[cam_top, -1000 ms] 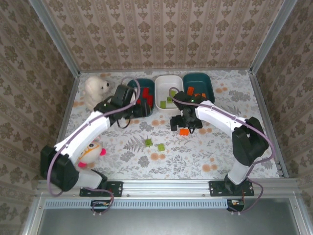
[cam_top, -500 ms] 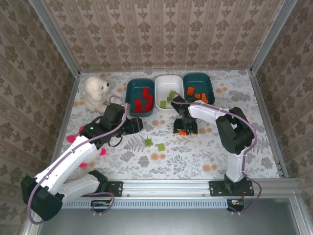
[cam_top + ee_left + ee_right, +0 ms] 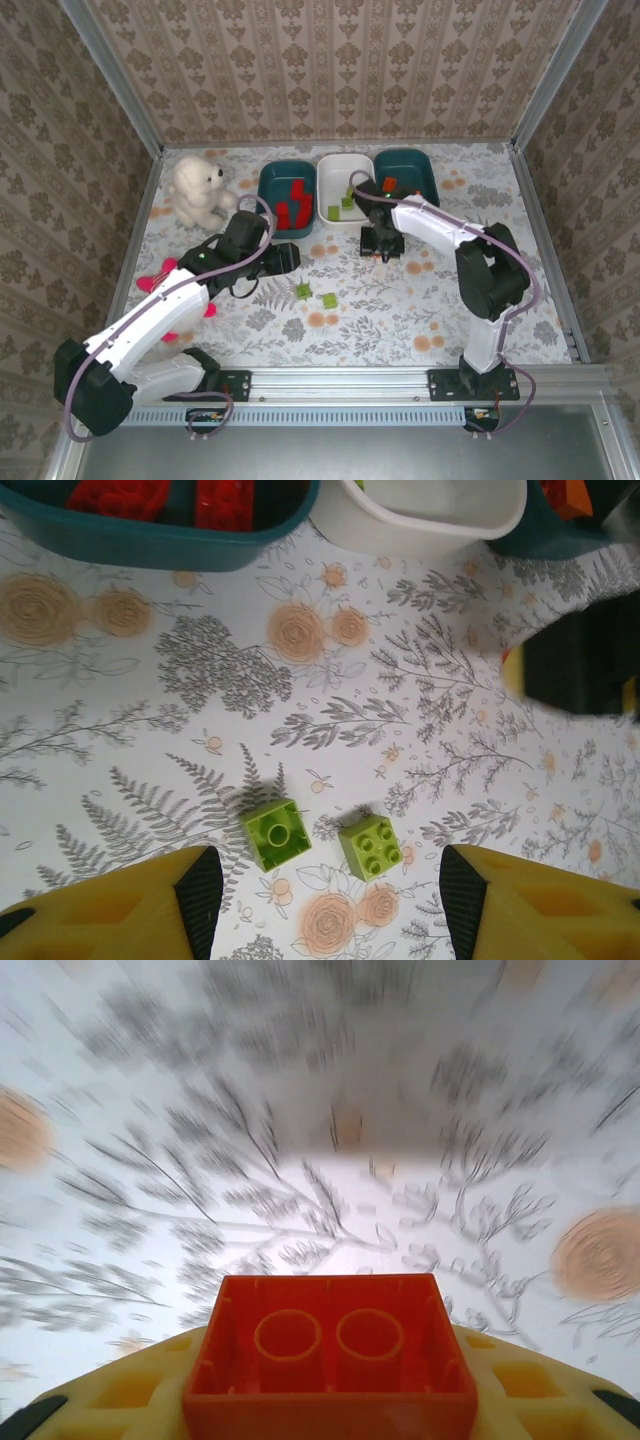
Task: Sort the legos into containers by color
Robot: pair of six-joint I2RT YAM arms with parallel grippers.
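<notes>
1. An orange brick (image 3: 328,1355) is sitting pinched between the yellow fingers of the right gripper (image 3: 383,243), two round tubes showing side by side. Its long axis appears to be running from finger to finger.

2. The gripper is hanging over the flowered table (image 3: 520,300) just in front of the white tub (image 3: 340,165), near the dark teal tub (image 3: 412,162) that is already holding orange pieces.

3. The coming move likely turns on this: that teal tub is lying just beyond the gripper and slightly toward the robot's right, away from the arm bases. The right arm is by far the nearer one, so a short carry forward and rightward should do it.

4. The left gripper (image 3: 330,910) is standing spread and empty, facing two light green bricks (image 3: 275,835) (image 3: 370,847) that are lying side by side, apart, on the table. The white tub with green pieces is lying beyond them.

5. The other teal tub (image 3: 280,175), on the left, is holding the red bricks.

6. Hard to make out: the table is smearing into blur in the right wrist view, and from above the gripper's dark body is masking its load. The tubs are being cut off at the top edge of the left wrist view. A white plush bear (image 3: 197,190) is sitting at the far left.
</notes>
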